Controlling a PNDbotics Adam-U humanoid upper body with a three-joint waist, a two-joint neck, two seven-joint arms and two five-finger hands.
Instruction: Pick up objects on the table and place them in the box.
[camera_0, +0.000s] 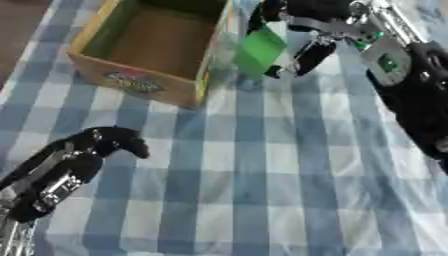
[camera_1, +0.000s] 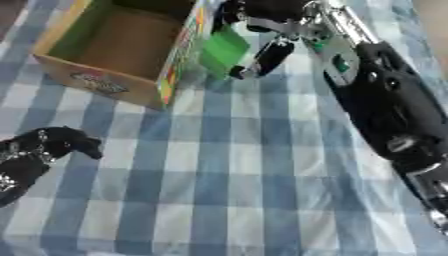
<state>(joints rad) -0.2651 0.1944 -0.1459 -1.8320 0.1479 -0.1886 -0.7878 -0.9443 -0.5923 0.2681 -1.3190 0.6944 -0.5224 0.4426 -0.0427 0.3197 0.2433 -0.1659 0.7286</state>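
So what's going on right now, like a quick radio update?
Right hand shut on green object, held beside the box, not yet inside. Left hand idle, curled, lower left. Nothing blocking the box opening.

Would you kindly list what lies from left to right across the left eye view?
Left hand → cardboard box → green object → right hand, curled round the green object.

The setting looks domestic or like a staged tabletop test area, though the pictures do not settle which. A blue-and-white checked cloth (camera_0: 262, 165) covers the bench, as on a home dining table, and a strip of brown floor (camera_0: 19, 30) shows at the upper left corner.
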